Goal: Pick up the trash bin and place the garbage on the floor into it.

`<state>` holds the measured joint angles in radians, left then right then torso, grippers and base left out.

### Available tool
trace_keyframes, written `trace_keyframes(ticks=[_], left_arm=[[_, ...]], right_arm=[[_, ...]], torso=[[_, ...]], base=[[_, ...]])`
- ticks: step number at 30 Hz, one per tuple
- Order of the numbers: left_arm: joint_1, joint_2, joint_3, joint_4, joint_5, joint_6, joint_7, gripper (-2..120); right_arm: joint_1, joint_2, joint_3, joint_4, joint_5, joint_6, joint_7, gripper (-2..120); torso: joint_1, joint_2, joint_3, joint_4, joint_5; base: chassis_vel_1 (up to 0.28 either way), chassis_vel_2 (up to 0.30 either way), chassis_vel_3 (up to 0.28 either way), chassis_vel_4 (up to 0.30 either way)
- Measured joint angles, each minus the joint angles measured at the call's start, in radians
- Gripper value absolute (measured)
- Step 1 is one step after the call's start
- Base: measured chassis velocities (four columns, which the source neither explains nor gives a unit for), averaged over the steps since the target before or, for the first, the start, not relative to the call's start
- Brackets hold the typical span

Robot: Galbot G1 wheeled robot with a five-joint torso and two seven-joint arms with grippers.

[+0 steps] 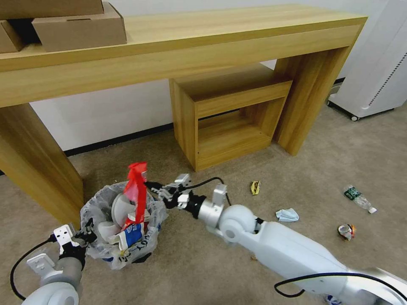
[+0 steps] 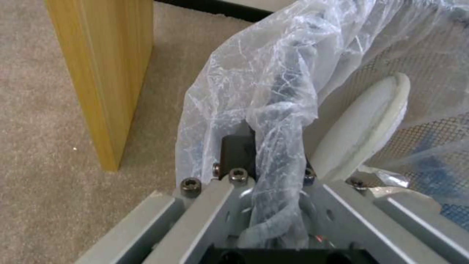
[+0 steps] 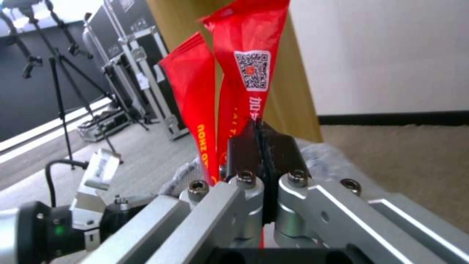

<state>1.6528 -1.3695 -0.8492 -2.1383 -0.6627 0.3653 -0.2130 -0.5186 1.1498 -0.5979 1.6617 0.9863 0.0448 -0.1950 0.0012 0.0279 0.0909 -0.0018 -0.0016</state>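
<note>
Several pieces of garbage lie loose on the beige carpet floor [image 1: 190, 258], including yellow scrap [image 1: 255, 187], light-blue mask [image 1: 287, 215], clear green-labelled bottle [image 1: 358, 198], crushed can [image 1: 346, 231]. Left gripper [image 1: 87, 228] is clamped on the rim of the small black bag-lined trash bin [image 1: 121, 224] (slipper and cup inside). Right gripper [image 3: 260, 137] pinches red wrappers [image 1: 136, 186] above it.
</note>
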Motion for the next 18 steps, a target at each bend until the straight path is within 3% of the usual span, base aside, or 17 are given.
trace_keyframes(ticks=[6, 18], left_arm=[[0.006, -0.005, -0.003, -0.008, 0.0, 0.0, 0.002, 1], [0.007, -0.001, -0.006, -0.014, -0.004, -0.001, 0.002, 1]], right_arm=[[0.04, 0.1, -0.06, -0.13, -0.039, 0.025, -0.009, 0], [0.041, 0.11, -0.097, -0.191, -0.109, 0.046, -0.011, 0]], torso=[[0.0, 0.0, 0.0, 0.0003, 0.0003], [0.0, 0.0, 0.0, 0.0, 0.0003]], base=[[0.0, 0.0, 0.0, 0.0], [0.0, 0.0, 0.0, 0.0]])
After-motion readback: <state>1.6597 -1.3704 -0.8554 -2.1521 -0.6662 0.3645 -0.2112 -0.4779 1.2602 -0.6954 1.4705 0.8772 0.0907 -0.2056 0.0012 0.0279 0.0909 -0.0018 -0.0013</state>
